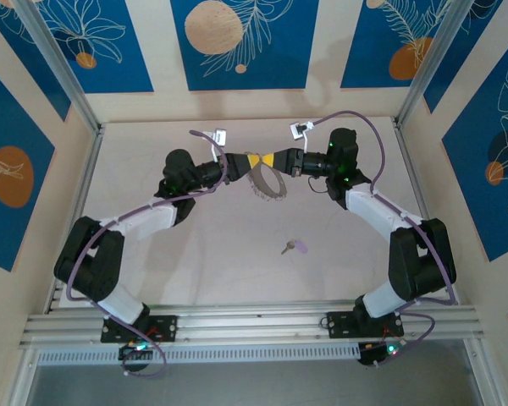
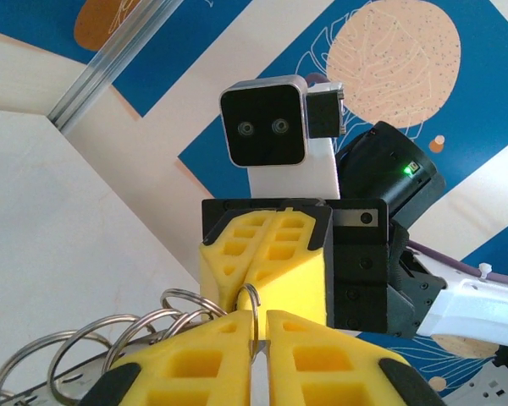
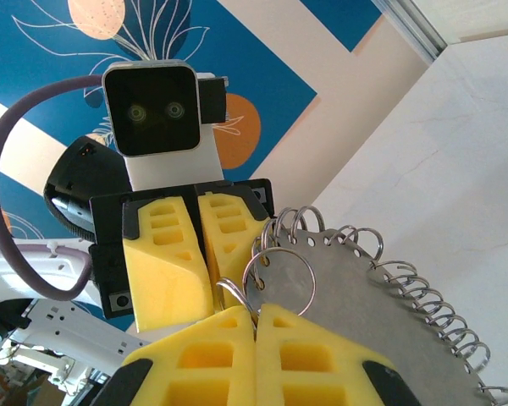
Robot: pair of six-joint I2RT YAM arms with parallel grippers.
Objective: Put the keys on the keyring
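Pale table (image 1: 195, 262), left gripper (image 1: 251, 160) and right gripper (image 1: 269, 159) tip to tip, right one pinching keyring (image 1: 268, 183) where fingers (image 3: 203, 347) meet, key (image 1: 293, 247) well apart.

keyring (image 1: 267, 181) between left pincer (image 1: 248, 161) and right pincer (image 1: 270, 160), key (image 1: 293, 247) nearer on table (image 1: 152, 152)

Shiny metal keyring (image 3: 356, 313), matt table (image 1: 237, 254)
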